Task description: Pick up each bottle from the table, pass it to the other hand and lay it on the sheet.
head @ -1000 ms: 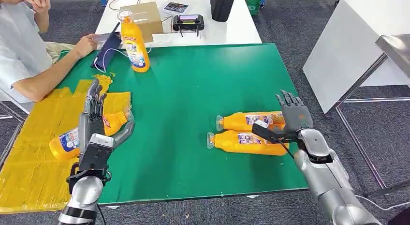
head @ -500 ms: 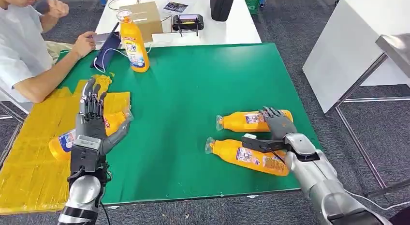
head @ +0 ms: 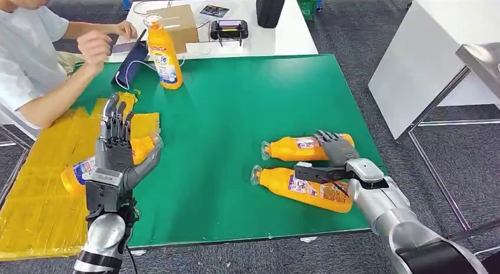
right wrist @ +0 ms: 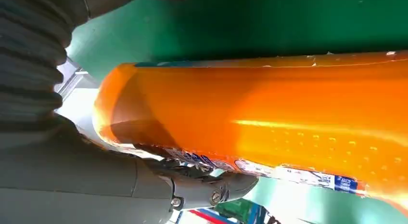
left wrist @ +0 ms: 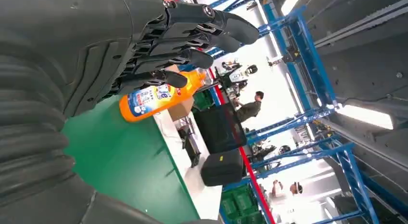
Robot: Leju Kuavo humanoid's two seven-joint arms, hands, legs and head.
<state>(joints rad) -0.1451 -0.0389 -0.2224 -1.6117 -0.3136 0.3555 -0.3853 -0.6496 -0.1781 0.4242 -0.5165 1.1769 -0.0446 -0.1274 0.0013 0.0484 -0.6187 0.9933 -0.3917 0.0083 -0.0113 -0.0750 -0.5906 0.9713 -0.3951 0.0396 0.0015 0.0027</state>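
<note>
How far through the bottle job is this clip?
Done: one bottle lies on the yellow sheet, behind the raised, empty left hand. In hand: the right hand is closing on the farther lying bottle. Left: the other lying bottle and the upright bottle.

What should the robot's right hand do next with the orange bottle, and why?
Probably close firmly and lift. The right hand already sits over the farther lying bottle, thumb along its side, while the left hand waits open above the yellow sheet.
</note>
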